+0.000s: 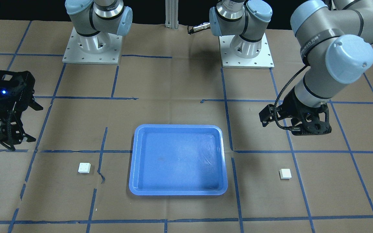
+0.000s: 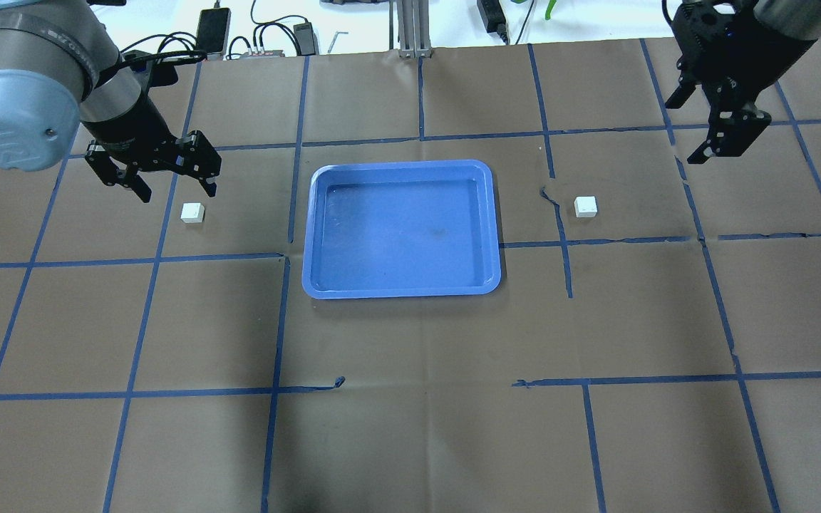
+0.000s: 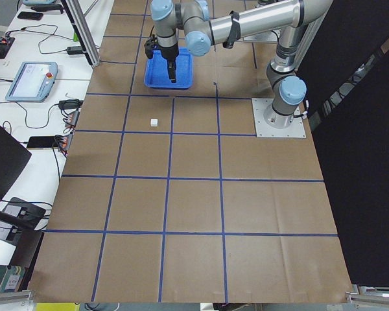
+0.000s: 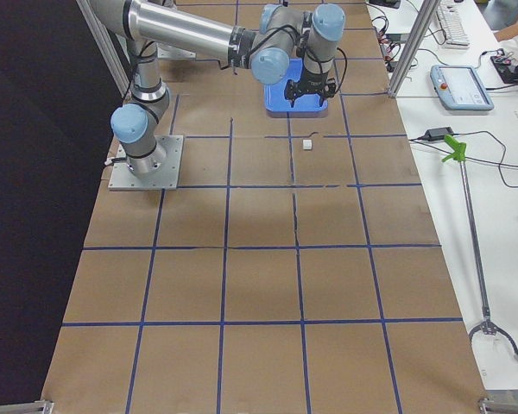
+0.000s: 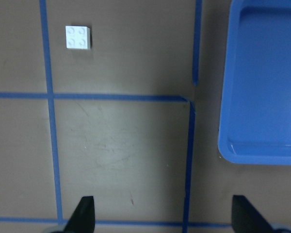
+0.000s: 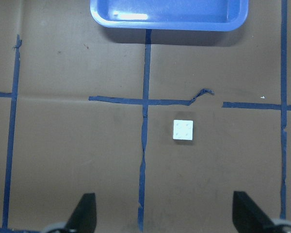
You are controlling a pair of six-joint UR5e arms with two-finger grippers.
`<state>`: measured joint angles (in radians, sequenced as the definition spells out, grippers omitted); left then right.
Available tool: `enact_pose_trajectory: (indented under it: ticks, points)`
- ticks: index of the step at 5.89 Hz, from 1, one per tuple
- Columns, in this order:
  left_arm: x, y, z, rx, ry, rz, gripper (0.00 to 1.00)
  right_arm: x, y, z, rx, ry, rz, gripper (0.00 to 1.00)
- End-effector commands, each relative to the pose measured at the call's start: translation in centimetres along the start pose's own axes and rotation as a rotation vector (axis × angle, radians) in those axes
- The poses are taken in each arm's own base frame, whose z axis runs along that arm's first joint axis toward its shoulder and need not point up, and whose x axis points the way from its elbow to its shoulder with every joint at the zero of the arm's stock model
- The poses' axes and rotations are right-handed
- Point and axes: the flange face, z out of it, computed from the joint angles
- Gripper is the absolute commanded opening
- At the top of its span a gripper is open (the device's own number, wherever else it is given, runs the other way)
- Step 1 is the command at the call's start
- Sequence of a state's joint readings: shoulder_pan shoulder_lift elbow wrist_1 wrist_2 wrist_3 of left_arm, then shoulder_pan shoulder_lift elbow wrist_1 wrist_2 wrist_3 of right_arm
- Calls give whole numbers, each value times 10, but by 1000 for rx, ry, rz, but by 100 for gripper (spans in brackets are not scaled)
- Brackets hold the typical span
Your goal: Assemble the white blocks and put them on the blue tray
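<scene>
Two white blocks lie on the table, one on each side of the empty blue tray (image 2: 402,288). One white block (image 2: 193,212) lies left of the tray, just below my left gripper (image 2: 175,189), which is open and empty above the table. In the left wrist view this block (image 5: 78,37) is at the top left and the tray (image 5: 262,97) is at the right. The other white block (image 2: 586,206) lies right of the tray. My right gripper (image 2: 685,132) is open and empty, hovering farther back and to the right. The right wrist view shows this block (image 6: 183,130) studs up.
The table is covered in brown paper with a grid of blue tape. Both arm bases (image 1: 92,48) stand at the robot's side of the table. Cables and devices (image 2: 212,28) lie beyond the far table edge.
</scene>
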<state>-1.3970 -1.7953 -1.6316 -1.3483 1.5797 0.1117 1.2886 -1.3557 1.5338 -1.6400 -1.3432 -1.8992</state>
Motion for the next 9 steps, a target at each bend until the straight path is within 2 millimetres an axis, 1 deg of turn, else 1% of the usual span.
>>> enact_pose_trajectory:
  ticks: [1,2,3,4,5,6,7,8,9]
  points:
    - [-32,-40,48,4,-3,-12,99,0,42,58,181,54,44,100]
    - [-54,-56,76,5,-2,-30,99,-2,55,99,237,79,61,100]
    - [-61,-76,118,21,-4,-32,99,5,65,137,267,100,59,100]
    - [-62,-83,141,23,-4,-20,99,12,76,166,272,86,50,100]
    - [-61,-79,154,15,-6,52,96,14,80,183,280,68,23,100]
    - [-62,-83,172,-3,-2,58,96,10,83,200,295,39,32,100]
    - [-65,-88,173,-4,-27,59,94,12,85,211,297,52,28,100]
    - [-67,-86,177,-17,-44,61,87,18,83,215,343,92,24,100]
    - [-67,-88,182,-24,-43,70,75,21,85,222,344,94,21,100]
